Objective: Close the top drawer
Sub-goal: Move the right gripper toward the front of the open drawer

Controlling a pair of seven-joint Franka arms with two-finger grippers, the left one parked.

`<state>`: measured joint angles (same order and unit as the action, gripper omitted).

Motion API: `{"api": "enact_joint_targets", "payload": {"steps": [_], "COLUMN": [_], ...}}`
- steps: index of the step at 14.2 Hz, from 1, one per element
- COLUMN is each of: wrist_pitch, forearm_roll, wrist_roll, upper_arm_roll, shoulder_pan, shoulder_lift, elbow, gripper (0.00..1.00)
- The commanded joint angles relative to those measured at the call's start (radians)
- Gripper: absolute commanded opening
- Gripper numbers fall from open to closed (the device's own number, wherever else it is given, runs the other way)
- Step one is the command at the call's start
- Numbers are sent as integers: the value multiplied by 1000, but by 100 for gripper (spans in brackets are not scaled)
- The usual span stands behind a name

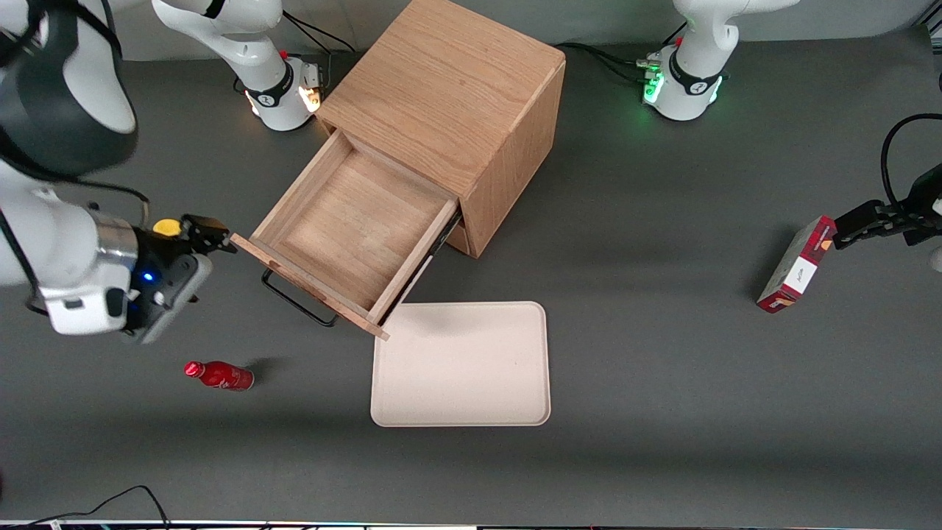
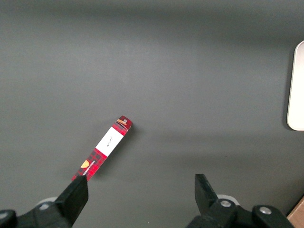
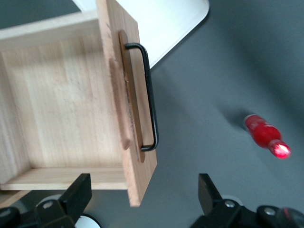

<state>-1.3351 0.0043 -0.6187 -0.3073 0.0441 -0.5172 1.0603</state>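
Drawer: the top drawer point(image 1: 353, 228) is out of the cabinet point(image 1: 449, 96), pulled nearly its full travel toward the front camera and hanging over the table, empty inside.

Look: light oak, bare board floor, flat front panel with a thin black bar handle point(image 3: 149, 97) standing off it on two short posts.

Gripper: the gripper point(image 1: 213, 239) sits well above the front panel, right at that panel's end corner, on the working arm's side of the drawer.

Fingers: spread wide, nothing between them; the wrist view shows both fingertips point(image 3: 78, 190) straddling the panel's corner from above with clear gap either side.

Why there: my read is it is lining up outside the panel to shove the drawer home, so no grip on the handle is needed.

Tray: a pale tray point(image 1: 515, 405) lies flat just beside the drawer's other corner, nearer the front camera, clear of the drawer's run.

Bottle: a small red bottle point(image 1: 221, 375) stands upright, nearer the front camera than the drawer, out of the push line.

Progress: closing not yet begun, I'd judge.
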Motion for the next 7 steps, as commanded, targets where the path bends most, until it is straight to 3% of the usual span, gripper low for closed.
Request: {"api": "enact_joint_targets", "payload": {"steps": [1,7], "wrist_pitch": [14,7], "forearm_roll": [-9,23], "wrist_roll": [-24,8], "upper_arm_roll": [-1,1], "shoulder_pan": [-10,-4], "shoulder_lift": [-70,-148], "elbow": [-40,-39], "gripper": [100,100]}}
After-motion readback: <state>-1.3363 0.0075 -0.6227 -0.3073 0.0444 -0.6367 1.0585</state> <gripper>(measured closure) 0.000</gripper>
